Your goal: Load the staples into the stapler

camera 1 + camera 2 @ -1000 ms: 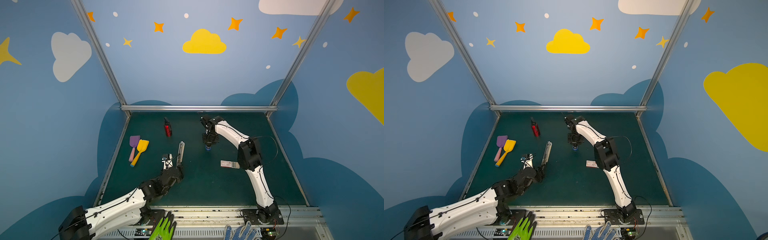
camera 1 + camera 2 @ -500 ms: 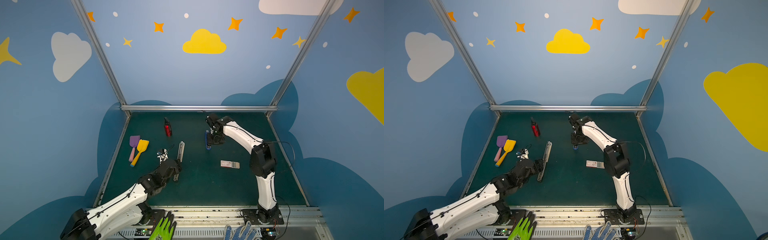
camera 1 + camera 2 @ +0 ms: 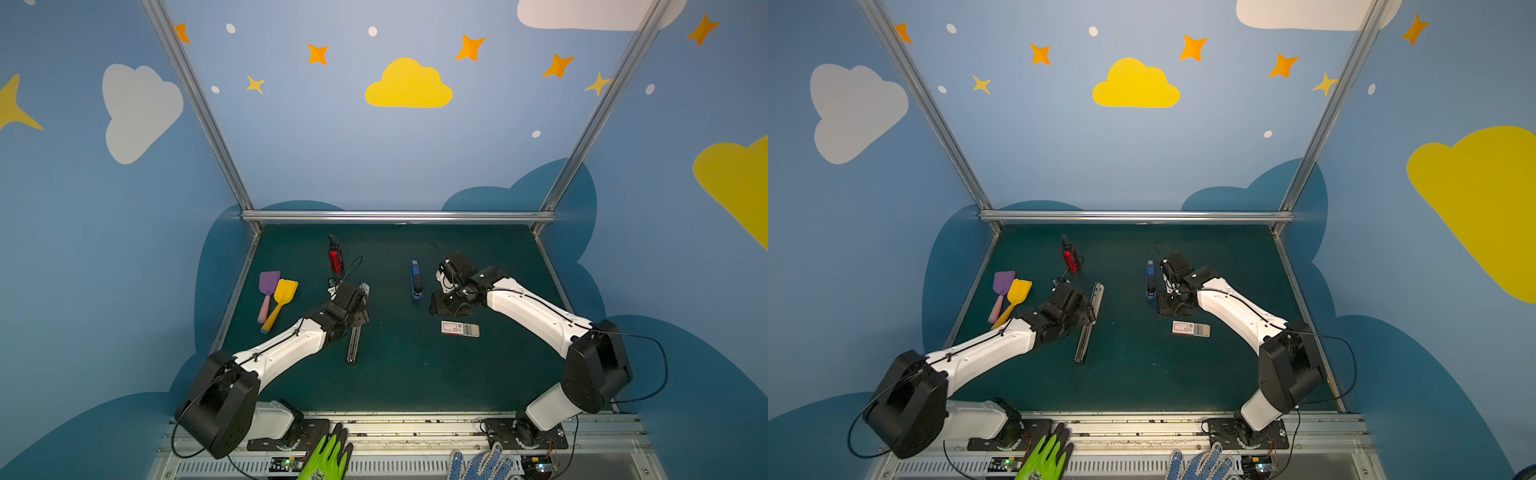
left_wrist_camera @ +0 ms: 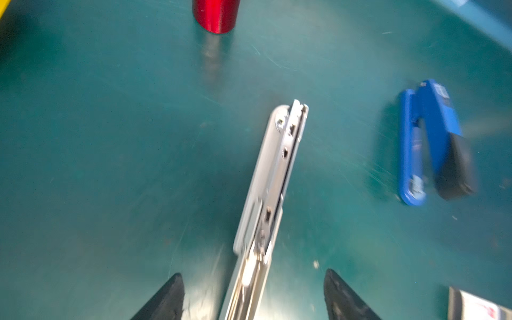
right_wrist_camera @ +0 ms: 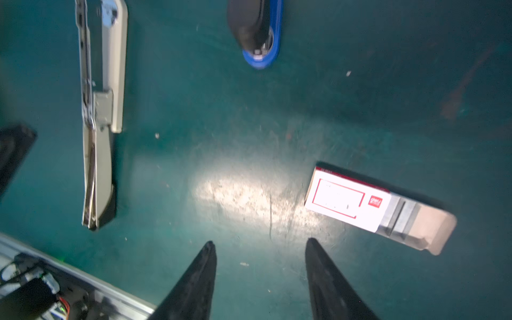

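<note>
A long grey stapler [image 3: 354, 332] [image 3: 1087, 328] lies opened out flat on the green mat, left of centre. My left gripper [image 4: 253, 277] hangs open over its middle, one finger either side of the metal rail [image 4: 249, 279], not touching it. A small blue stapler [image 3: 415, 280] [image 5: 259, 30] lies shut further back. The staples are in the white, red-printed box [image 3: 459, 329] [image 5: 346, 198], whose tray [image 5: 415, 224] is slid partly out, showing grey strips. My right gripper [image 5: 260, 242] is open and empty over bare mat, between the blue stapler and the box.
A red bottle [image 3: 335, 258] stands at the back left. A purple spatula [image 3: 267, 291] and a yellow one [image 3: 280, 301] lie by the left edge. Work gloves [image 3: 328, 455] rest on the front rail, off the mat.
My right gripper opened and let go of the blue stapler, which now lies on the mat, then drew back toward the box. My left gripper moved over the grey stapler and opened wider.
</note>
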### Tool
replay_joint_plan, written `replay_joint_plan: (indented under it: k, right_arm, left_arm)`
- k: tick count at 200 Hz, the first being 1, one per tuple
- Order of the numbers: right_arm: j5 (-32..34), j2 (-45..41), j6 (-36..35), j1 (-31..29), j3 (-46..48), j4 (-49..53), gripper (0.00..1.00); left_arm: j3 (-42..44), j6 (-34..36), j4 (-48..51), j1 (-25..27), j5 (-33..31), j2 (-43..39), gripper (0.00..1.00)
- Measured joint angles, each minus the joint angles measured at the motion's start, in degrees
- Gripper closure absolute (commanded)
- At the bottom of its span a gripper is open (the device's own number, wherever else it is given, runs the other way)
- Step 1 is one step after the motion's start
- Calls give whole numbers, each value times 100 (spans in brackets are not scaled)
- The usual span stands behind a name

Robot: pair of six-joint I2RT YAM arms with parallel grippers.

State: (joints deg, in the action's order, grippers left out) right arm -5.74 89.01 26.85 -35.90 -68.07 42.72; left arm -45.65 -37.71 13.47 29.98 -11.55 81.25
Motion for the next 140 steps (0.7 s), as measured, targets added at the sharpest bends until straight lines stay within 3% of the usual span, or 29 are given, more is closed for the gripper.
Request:
replay_joint_plan:
  k: [57, 140]
  right_arm:
    - [-170, -654, 17, -9, 452, -350, 41]
    - [-181, -1128, 15, 192, 758, -470, 42]
  left_arm:
    - [-1414, 352, -111, -450, 385, 1965, 22]
    - [-3233, 772, 306, -592, 1460, 3510, 28]
